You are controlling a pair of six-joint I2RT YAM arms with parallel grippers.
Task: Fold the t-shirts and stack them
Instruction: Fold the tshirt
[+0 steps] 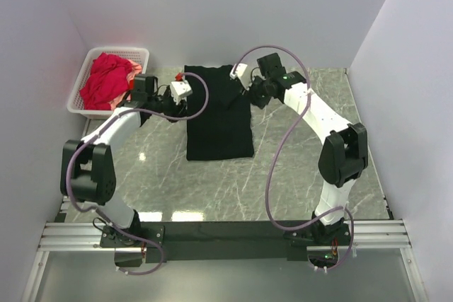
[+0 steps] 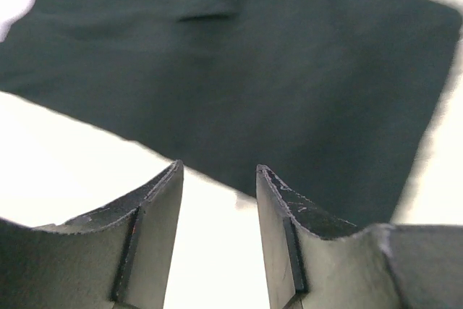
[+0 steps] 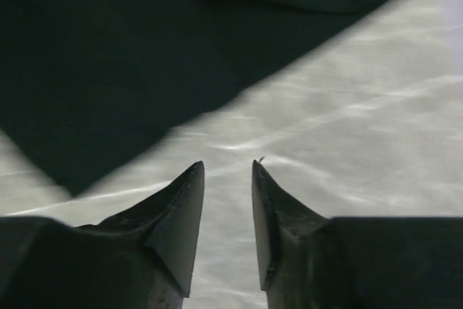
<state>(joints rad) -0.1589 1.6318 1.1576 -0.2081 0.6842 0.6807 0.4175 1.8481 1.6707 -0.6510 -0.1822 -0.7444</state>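
A black t-shirt (image 1: 218, 114) lies folded into a long strip at the back middle of the marble table. It fills the top of the left wrist view (image 2: 239, 70) and the upper left of the right wrist view (image 3: 130, 56). My left gripper (image 1: 185, 91) is open and empty at the shirt's left edge, well above the table (image 2: 217, 168). My right gripper (image 1: 248, 92) is open and empty by the shirt's upper right edge (image 3: 228, 164). Crimson red and salmon pink t-shirts (image 1: 107, 80) lie heaped in the basket.
A white lattice basket (image 1: 83, 83) stands at the back left against the wall. White walls close in the table on the left, back and right. Purple cables loop off both arms over the table.
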